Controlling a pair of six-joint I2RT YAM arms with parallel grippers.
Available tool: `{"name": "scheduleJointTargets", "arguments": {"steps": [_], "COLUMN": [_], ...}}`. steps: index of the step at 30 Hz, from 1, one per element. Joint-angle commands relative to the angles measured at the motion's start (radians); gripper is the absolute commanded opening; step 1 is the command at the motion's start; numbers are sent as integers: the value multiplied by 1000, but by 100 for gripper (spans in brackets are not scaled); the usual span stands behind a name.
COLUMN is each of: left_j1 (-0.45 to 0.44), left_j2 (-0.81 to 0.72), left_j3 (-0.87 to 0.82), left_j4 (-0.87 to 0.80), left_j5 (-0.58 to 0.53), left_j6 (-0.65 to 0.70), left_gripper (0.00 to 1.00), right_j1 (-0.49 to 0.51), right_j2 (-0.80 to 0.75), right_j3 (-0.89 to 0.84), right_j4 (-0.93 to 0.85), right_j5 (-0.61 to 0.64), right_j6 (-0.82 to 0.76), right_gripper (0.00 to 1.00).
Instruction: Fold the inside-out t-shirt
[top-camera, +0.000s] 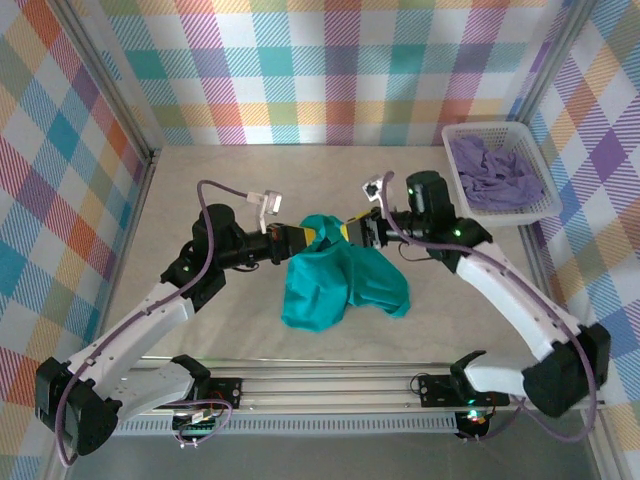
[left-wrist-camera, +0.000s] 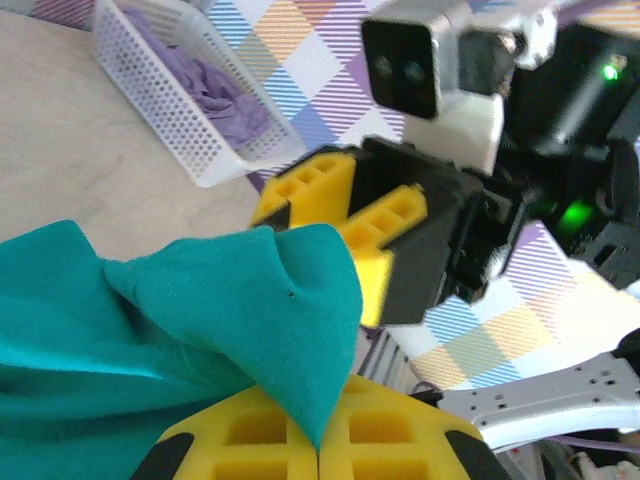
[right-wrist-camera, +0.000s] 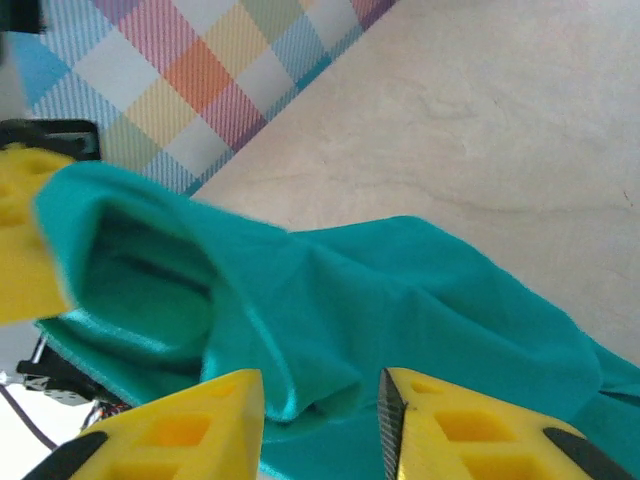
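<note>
The teal-green inside-out t-shirt (top-camera: 340, 285) hangs bunched in mid-table, its top lifted between both grippers and its lower part resting on the table. My left gripper (top-camera: 318, 233) is shut on a peak of the cloth. In the left wrist view the t-shirt (left-wrist-camera: 230, 290) narrows to a point pinched between the yellow fingers of that gripper (left-wrist-camera: 318, 440). My right gripper (top-camera: 350, 230) faces it from the right, very close. In the right wrist view this gripper (right-wrist-camera: 322, 410) stands open, and a fold of the t-shirt (right-wrist-camera: 400, 300) lies just beyond the gap.
A white mesh basket (top-camera: 490, 128) at the back right holds a lavender garment (top-camera: 495, 175). Plaid walls close the table on three sides. A metal rail (top-camera: 330, 390) with both arm bases runs along the near edge.
</note>
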Motion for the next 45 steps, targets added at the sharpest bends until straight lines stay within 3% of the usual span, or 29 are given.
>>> {"name": "scheduleJointTargets", "arguments": {"steps": [1,5,9,20,25,27,31,35,40,45], "left_j1": [8,8,8,8,10,20,61,79,78,24], "left_j2": [-14,-10,-5,-8,-23,-35,-51,-43,-32,-91], "left_j3": [-12,-13,-14,-18,-24,-27,-50,-62,-23,26], "left_j4": [86,84,83,61,39,25,39,22,-166,-377], "left_j5": [35,27,23,27,-4,-36,-65,-101,-255,-482], "left_j6": [-48,-48,-48,-29,-21,-21,-49,-45,51,169], "left_gripper": [0,0,0,0,0,0,0,0,33,56], "right_j1": [19,62,123,154,154,150,89,30,28,28], "right_j2": [-95,-91,-38,98,91,57,-17,-32,16,62], "right_j3": [-70,-75,-41,55,75,73,53,11,-27,-28], "right_j4": [69,83,79,100,40,3,11,170,421,474], "right_j5": [18,5,71,131,200,209,-7,-278,-414,-391], "right_j6": [-11,-14,-41,-54,-94,-126,-104,44,251,316], "right_gripper": [41,45,46,41,3,0,0,0,0,0]}}
